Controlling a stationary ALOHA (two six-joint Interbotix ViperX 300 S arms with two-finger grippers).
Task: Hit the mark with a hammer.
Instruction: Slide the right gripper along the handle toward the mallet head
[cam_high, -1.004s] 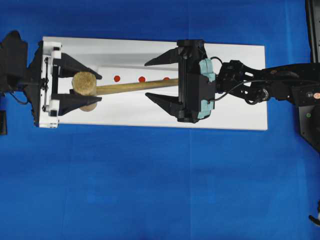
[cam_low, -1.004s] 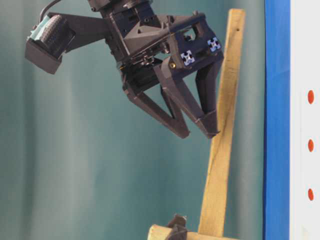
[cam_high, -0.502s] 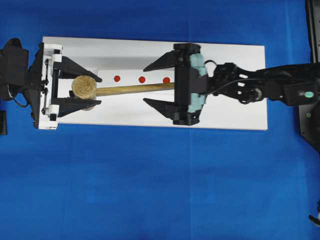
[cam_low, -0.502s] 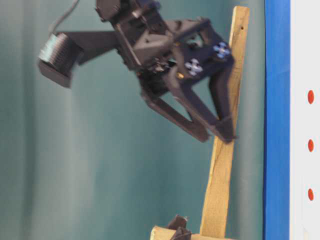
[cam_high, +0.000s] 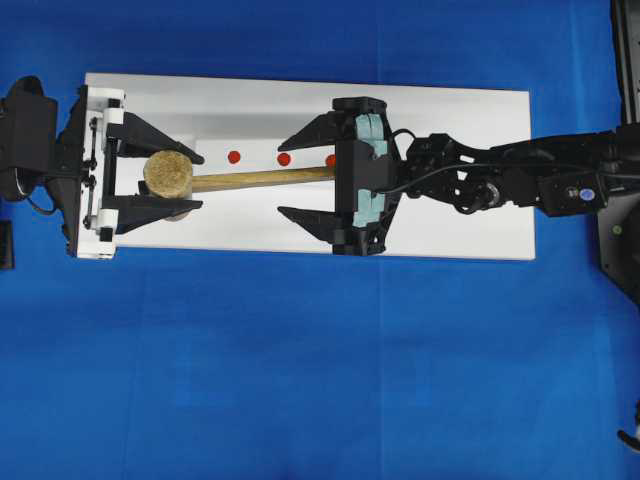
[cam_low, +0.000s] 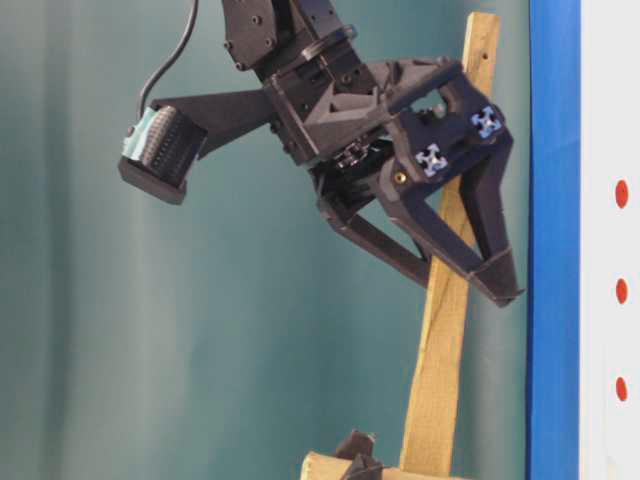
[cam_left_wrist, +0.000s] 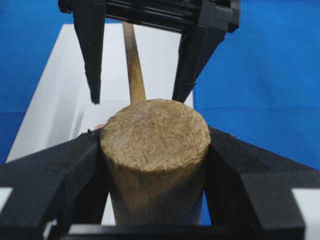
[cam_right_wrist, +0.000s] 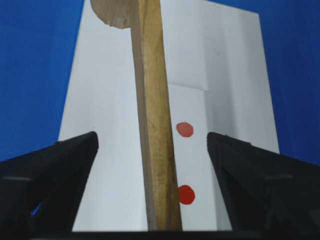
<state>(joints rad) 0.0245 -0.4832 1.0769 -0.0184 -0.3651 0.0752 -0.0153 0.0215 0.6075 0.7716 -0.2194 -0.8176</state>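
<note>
The hammer (cam_high: 168, 173) is a light wooden mallet held above the white sheet (cam_high: 460, 120), its handle (cam_high: 260, 178) pointing right. My left gripper (cam_high: 198, 180) is shut on the thick head (cam_left_wrist: 155, 135), one finger (cam_left_wrist: 50, 175) pressed to each side. My right gripper (cam_high: 284, 177) stands open astride the handle (cam_right_wrist: 157, 150), with a gap on both sides between the wood and its fingers (cam_right_wrist: 260, 170). Red marks (cam_high: 233, 156) (cam_high: 284, 158) dot the sheet beside the handle; two marks (cam_right_wrist: 184, 129) show under the right wrist. From table level the handle (cam_low: 440, 340) passes between the right fingers (cam_low: 495, 270).
Blue cloth (cam_high: 320, 360) surrounds the white sheet on every side. A third red mark (cam_high: 329, 160) is half hidden by the right gripper's body. Black equipment stands at the far right edge (cam_high: 625, 240).
My right gripper has moved left along the handle towards the head and come down over it, so the handle now lies between its fingers. The left gripper and hammer head have hardly moved.
</note>
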